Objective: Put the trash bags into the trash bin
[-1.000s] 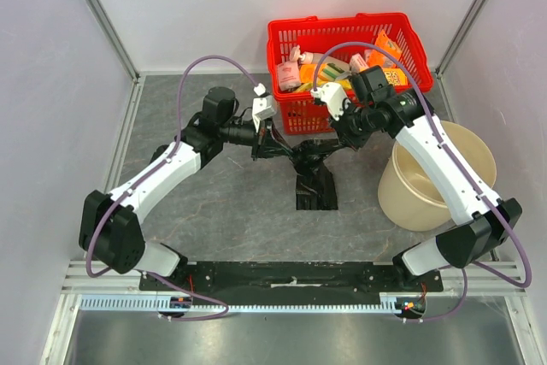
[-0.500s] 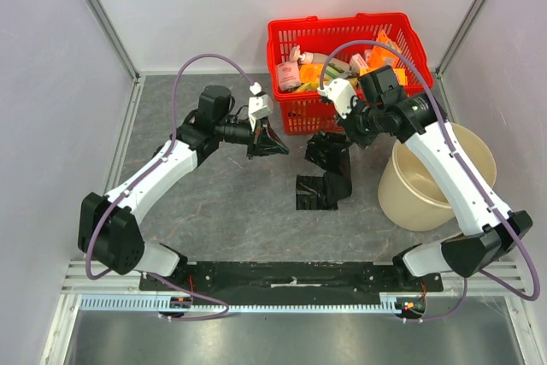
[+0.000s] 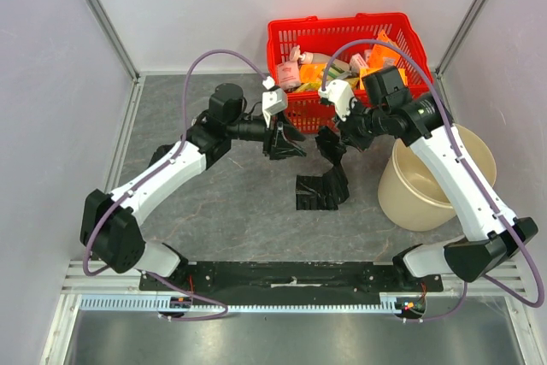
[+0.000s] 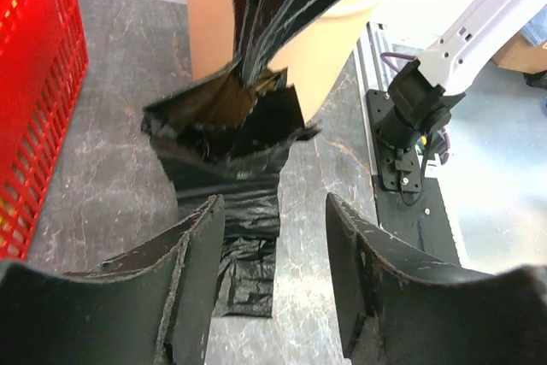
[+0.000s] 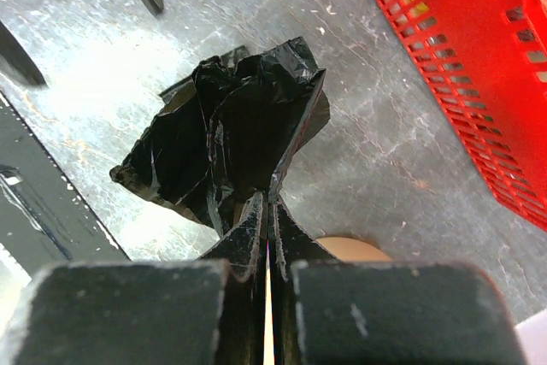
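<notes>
A black trash bag (image 3: 329,179) hangs from my right gripper (image 3: 336,138), which is shut on its top; its lower folds rest on the table. In the right wrist view the closed fingertips (image 5: 269,200) pinch the crumpled bag (image 5: 235,117). My left gripper (image 3: 289,140) stands open just left of the bag, apart from it. In the left wrist view its gripper (image 4: 275,232) has bare table and the bag's (image 4: 226,151) flat end between the fingers. The beige trash bin (image 3: 438,179) stands to the right, seen behind the bag as the trash bin (image 4: 320,40).
A red plastic basket (image 3: 342,44) full of packets stands at the back, close behind both grippers; the basket wall (image 4: 34,100) runs along the left of the left wrist view. A black base plate (image 3: 291,275) lies along the near edge.
My left gripper has let go of the bag, drawn back, then opened and moved right toward it again. My right gripper has lifted the bag's top up and slightly right.
</notes>
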Controlling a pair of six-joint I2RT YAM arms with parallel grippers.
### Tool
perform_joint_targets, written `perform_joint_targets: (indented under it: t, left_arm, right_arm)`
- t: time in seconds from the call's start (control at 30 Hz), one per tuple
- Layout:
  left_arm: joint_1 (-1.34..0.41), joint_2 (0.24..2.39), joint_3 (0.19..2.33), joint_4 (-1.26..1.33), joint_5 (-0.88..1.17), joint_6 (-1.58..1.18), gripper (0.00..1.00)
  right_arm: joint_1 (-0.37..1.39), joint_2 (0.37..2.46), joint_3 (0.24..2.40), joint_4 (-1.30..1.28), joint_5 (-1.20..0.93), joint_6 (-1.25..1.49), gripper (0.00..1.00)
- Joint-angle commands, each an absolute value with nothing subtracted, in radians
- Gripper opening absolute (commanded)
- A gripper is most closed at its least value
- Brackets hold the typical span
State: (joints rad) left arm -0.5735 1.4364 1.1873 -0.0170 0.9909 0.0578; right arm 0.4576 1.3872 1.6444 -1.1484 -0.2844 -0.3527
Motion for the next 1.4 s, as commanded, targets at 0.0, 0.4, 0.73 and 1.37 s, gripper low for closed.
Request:
perform_joint_targets:
  t: [0.0,0.4,0.73,1.37]
  left_arm:
    - [-0.646,1.454,1.232,0.078,0.887,-0.028,0.60]
    - [-0.669,1.509,1.206,0.126,0.779,-0.002,0.89]
    - [-0.635,1.490,1.177,0.169,0.810,0.011,0.92]
    - [-0.634,1.657,1.272,0.313,1.124,-0.170,0.86]
  right_arm:
    - [0.456,1.355,1.667,-1.124,-0.374,-0.362,0.00]
    - [0.456,1.347,1.680,-1.154,-0.452,-0.368,0.00]
    - [0.454,1.319,1.657,-1.164,-0.451,-0.382,0.00]
    - [0.454,1.328,1.643,-1.187,-0.551,-0.406,0.00]
